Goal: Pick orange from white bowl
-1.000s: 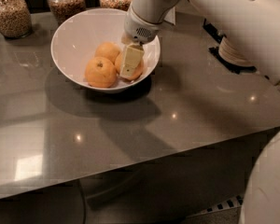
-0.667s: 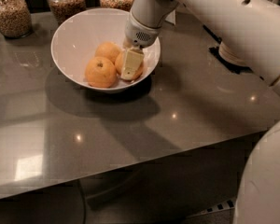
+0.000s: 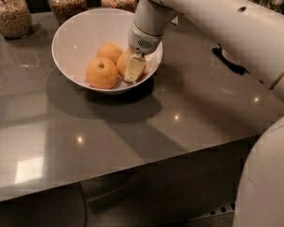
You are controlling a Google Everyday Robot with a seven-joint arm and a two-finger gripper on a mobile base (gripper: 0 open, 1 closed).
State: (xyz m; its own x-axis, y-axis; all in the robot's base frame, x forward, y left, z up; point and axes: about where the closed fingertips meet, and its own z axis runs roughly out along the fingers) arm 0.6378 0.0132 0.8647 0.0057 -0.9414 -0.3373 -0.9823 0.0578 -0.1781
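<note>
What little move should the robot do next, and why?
Probably finish closing its fingers on the orange. The gripper sits down in the bowl against the orange, with the dimpled orange and the pale orange close beside, so sideways moves could bump them.

Three filled glass jars (image 3: 66, 3) stand on the grey counter (image 3: 132, 126).
</note>
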